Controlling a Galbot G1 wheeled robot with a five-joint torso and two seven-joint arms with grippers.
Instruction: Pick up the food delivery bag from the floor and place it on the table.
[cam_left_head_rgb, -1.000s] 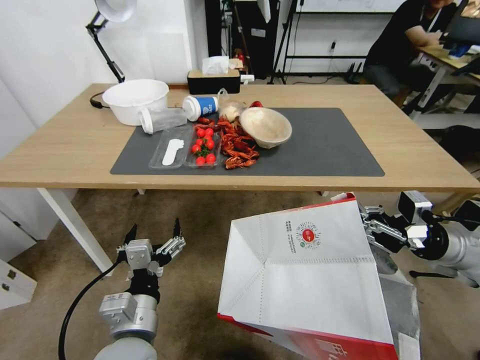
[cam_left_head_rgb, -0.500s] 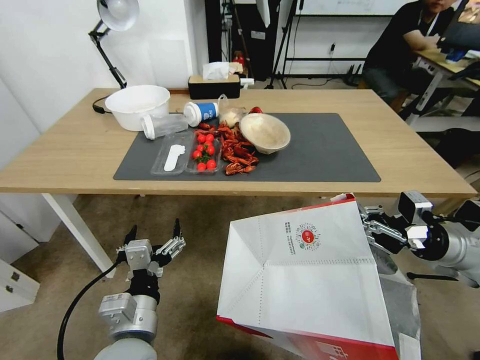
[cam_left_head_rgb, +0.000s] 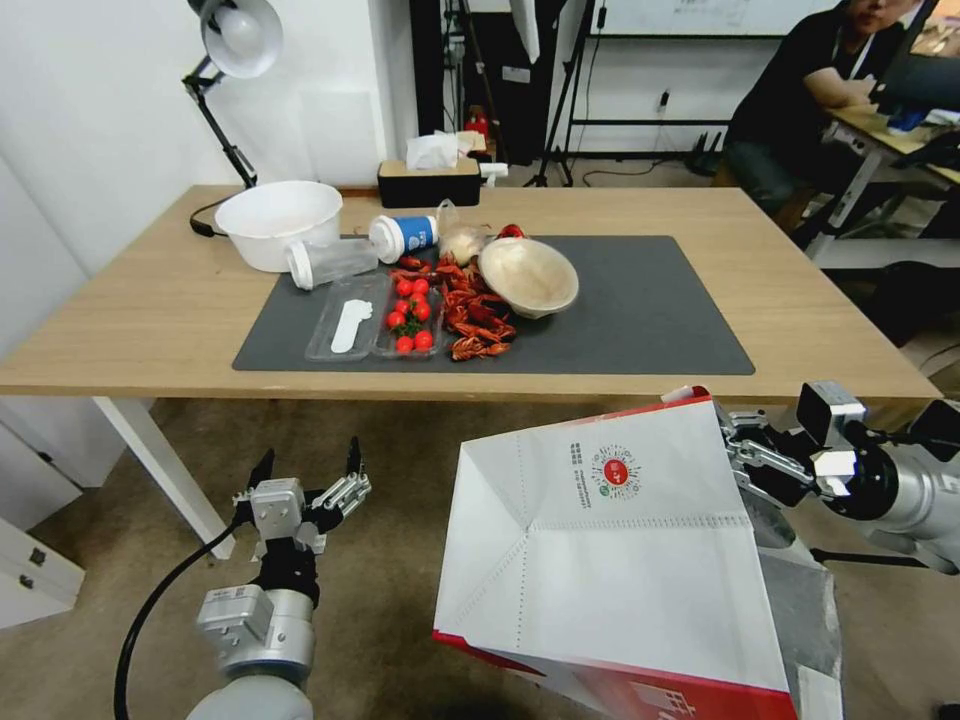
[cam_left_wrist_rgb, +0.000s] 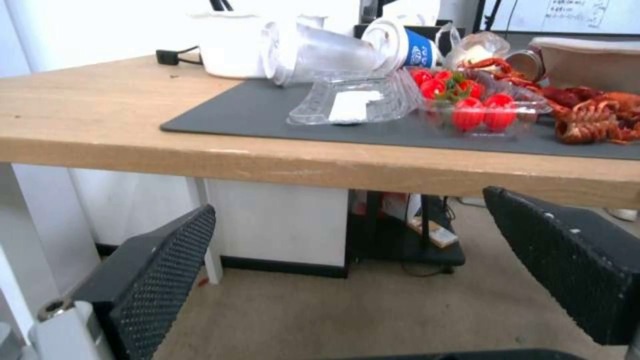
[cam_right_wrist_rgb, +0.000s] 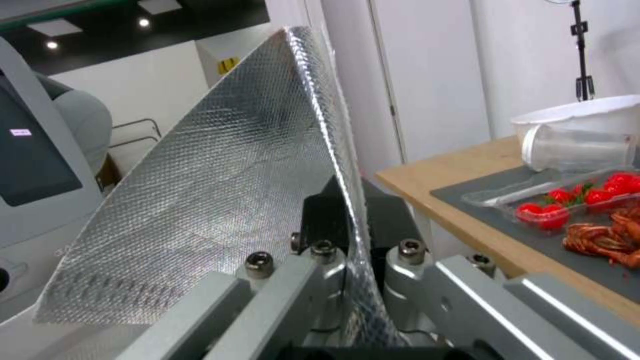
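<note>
At the upper right edge of the food delivery bag (cam_left_head_rgb: 620, 560), my right hand (cam_left_head_rgb: 735, 445) is clamped on the bag wall. In the right wrist view its two fingers (cam_right_wrist_rgb: 320, 225) pinch the foil-lined edge between them. The bag hangs tilted, clear of the floor (cam_left_head_rgb: 400, 470), just in front of the worktop (cam_left_head_rgb: 800, 300) and below its near edge. Its white side panel and round red logo (cam_left_head_rgb: 616, 472) face upward. My left hand (cam_left_head_rgb: 305, 465) is low on my left, over the carpet, well apart from the bag, fingers spread wide and holding nothing. On the worktop, the dark grey mat (cam_left_head_rgb: 640, 310) carries a tray of tomatoes (cam_left_head_rgb: 410, 315), crayfish (cam_left_head_rgb: 475, 315), a bowl (cam_left_head_rgb: 528, 276) and a clear lid (cam_left_head_rgb: 345, 318). A white tub (cam_left_head_rgb: 278, 212) stands beside the mat.
</note>
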